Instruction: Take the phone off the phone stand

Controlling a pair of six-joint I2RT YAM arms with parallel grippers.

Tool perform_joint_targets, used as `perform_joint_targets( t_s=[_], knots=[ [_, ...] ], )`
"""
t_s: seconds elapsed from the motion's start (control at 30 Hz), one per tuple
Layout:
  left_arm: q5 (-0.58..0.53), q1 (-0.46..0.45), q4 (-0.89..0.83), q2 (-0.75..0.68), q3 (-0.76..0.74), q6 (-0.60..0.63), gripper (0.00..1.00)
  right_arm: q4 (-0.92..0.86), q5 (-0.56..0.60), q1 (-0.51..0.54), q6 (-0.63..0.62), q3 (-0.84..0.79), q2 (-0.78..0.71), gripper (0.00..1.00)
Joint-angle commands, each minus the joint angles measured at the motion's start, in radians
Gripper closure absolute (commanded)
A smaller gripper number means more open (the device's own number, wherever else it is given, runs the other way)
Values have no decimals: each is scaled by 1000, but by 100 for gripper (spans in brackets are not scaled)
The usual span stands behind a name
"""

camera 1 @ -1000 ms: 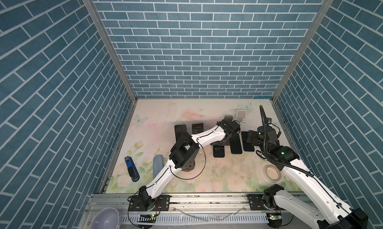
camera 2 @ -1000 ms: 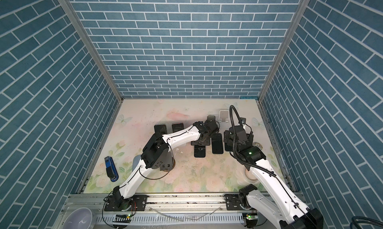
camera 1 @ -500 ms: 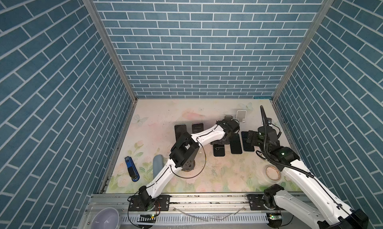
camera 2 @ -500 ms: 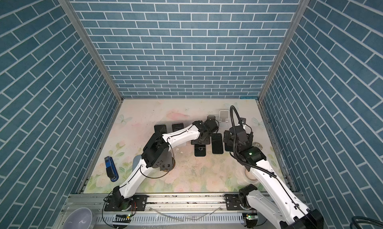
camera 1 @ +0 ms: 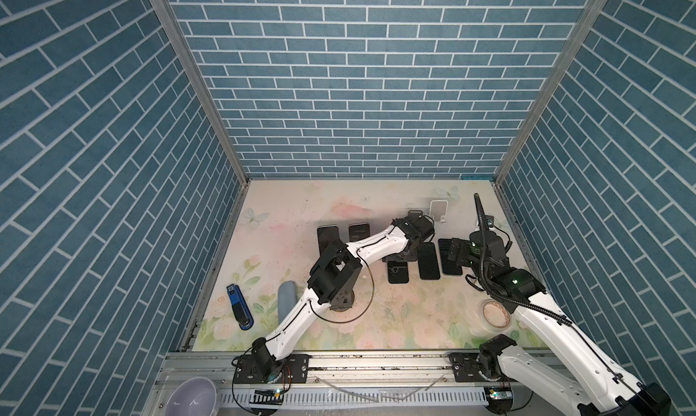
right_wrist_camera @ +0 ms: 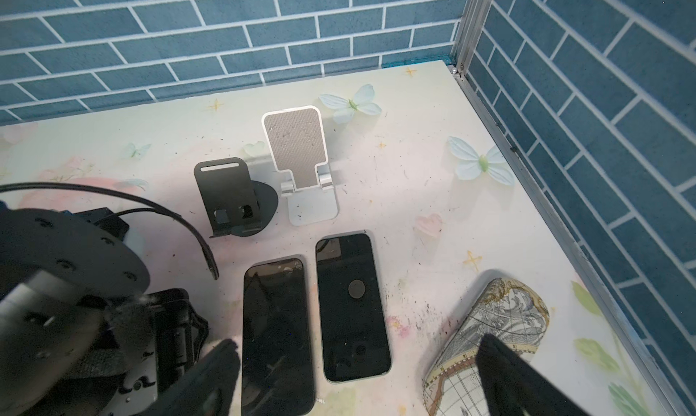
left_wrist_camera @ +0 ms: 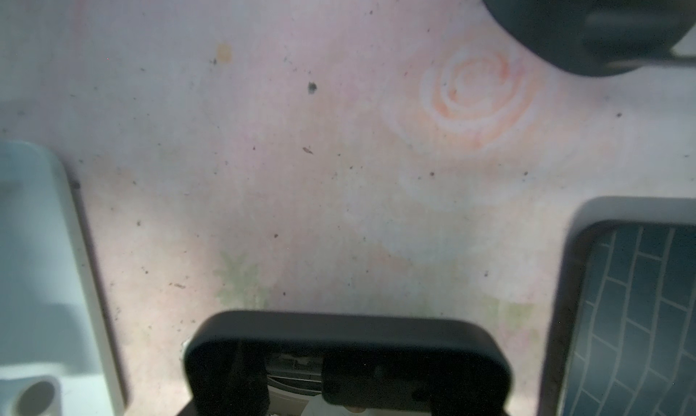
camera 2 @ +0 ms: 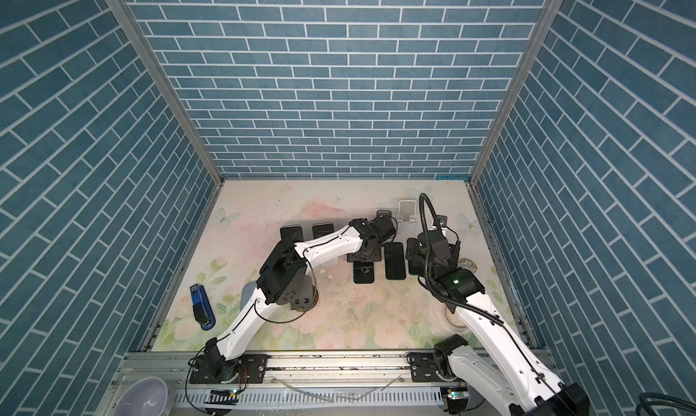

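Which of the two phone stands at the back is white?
The white phone stand, nearer the right wall; the black phone stand beside it is shorter.

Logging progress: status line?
left hand: shut on black rectangular phone | right hand: open | black metal phone stand: empty | white phone stand: empty

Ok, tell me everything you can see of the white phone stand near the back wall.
The white phone stand with a grey textured back pad stands upright near the back right of the table, its backrest tilted rearward above a flat white base plate. Two small lips at the bottom of the rest are empty: no phone sits on it. A black phone stand stands close beside it. Neither gripper touches it. Both top views also show it.
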Motion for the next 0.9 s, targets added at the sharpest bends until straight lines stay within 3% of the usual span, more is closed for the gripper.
perform_joint_targets(
  t_s=[0.0,0.87],
  knots=[
    [-3,8,-5,50,-38,-10,28,17,-7,-4,9,-25,-20,1],
    [8,7,31,42,-90,-12,20,31,-1,-4,11,-37,-40,1]
  ],
)
